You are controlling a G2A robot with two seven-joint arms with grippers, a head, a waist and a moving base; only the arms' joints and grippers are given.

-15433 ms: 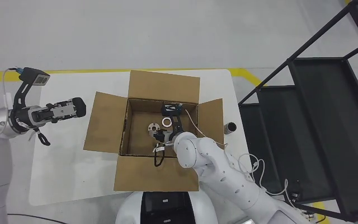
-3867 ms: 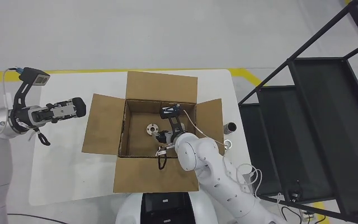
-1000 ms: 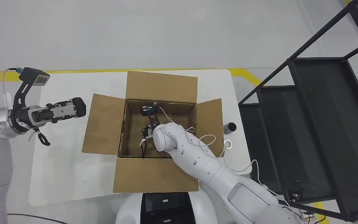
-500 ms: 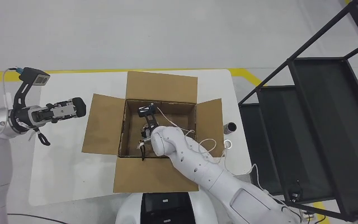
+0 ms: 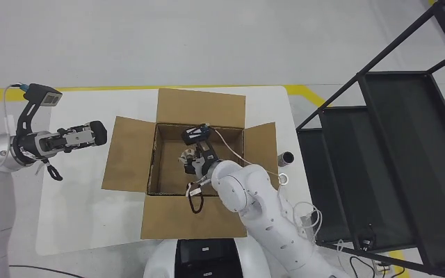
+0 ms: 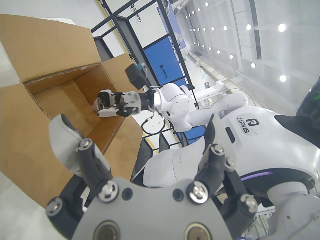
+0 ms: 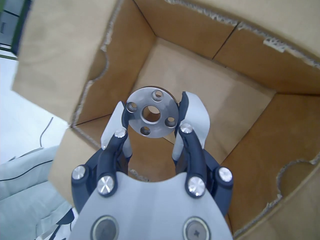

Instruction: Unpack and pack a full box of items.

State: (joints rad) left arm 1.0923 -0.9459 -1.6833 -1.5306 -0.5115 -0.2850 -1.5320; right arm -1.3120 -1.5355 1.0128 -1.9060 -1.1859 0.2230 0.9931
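The open cardboard box [image 5: 201, 105] stands mid-table with all flaps spread. My right gripper [image 5: 189, 157] hangs over the box's inside, shut on a round grey metal flange [image 7: 152, 112] with a centre bore and several bolt holes; the fingers [image 7: 192, 108] clamp its rim from both sides above the box floor [image 7: 200, 88]. From the left wrist view the right gripper [image 6: 102, 106] holds the flange [image 6: 102, 101] by the box's opening. My left gripper [image 5: 97, 132] sits open at the table's left side, off the box, with bare fingers [image 6: 62, 128].
A small metal cylinder [image 5: 286, 159] and a white ring [image 5: 283, 178] lie on the table to the right of the box. A black stair frame [image 5: 375, 139] stands beyond the table's right edge. The white tabletop [image 5: 76, 201] left of the box is bare.
The right arm has risen and shifted right inside the box, bringing the flange up off the floor. The left arm has stayed still.
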